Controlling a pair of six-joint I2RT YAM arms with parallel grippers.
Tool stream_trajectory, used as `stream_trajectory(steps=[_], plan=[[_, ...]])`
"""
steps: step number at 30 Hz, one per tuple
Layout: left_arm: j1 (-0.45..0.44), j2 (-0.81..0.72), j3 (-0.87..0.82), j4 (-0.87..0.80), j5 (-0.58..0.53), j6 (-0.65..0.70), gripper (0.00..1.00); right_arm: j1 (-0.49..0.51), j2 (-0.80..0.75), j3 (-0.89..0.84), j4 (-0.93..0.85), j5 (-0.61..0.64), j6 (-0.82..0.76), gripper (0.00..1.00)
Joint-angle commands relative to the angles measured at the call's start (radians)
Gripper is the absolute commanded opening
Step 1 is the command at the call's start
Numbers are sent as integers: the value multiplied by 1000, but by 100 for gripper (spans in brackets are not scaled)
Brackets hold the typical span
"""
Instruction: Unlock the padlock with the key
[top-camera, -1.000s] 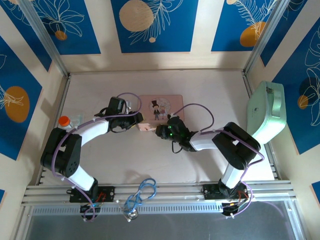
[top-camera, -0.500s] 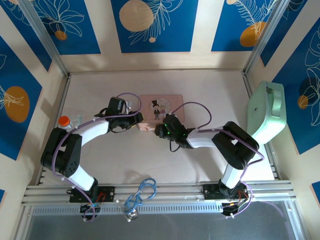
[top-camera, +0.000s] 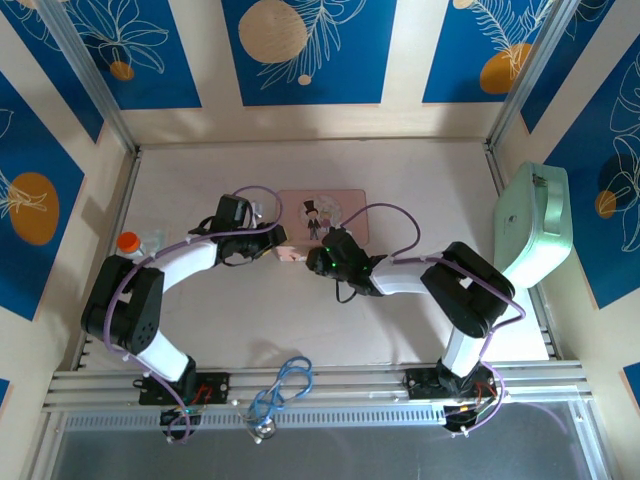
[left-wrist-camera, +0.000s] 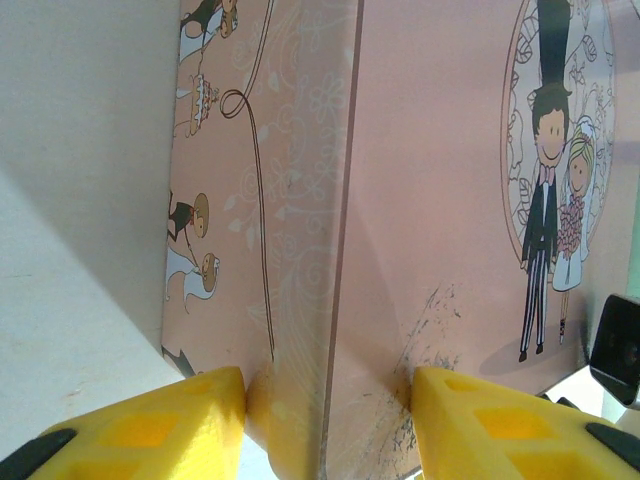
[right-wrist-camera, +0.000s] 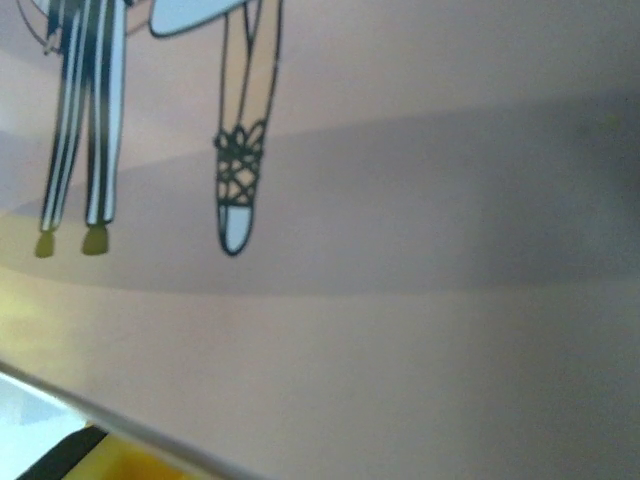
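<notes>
left pincer (left-wrist-camera: 328, 392): pinching pink box (left-wrist-camera: 440, 200) corner, between its yellow fingers (left-wrist-camera: 200, 415) | right pincer (top-camera: 322, 258): box lid close ahead, spread or pressed together, cannot tell

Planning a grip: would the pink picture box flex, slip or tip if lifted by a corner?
Probably stiff: the pink picture box has straight edges, flat panels. Its smooth printed faces may slip in the left end effector. Gripped at a corner, it would likely tilt.
</notes>
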Motion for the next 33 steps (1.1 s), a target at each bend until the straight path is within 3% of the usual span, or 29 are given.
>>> stream_trajectory(steps=[1, 14, 17, 22, 28, 33], plan=[[8, 35, -21, -16, -7, -12, 46, 27, 28, -18, -155, -54, 79, 35], [18, 30, -11, -24, -3, -15, 46, 24, 16, -19, -223, -60, 128, 31], [20, 26, -10, -29, -3, -12, 46, 19, 19, -21, -226, -58, 134, 27], [20, 26, -16, -21, -3, -16, 46, 7, 9, -39, -215, -60, 151, 9], [21, 31, -21, -20, -10, -9, 46, 1, -9, -50, -224, -53, 158, 0], [25, 33, -40, -1, -9, -20, 45, 0, -58, -78, -188, -44, 102, 0]])
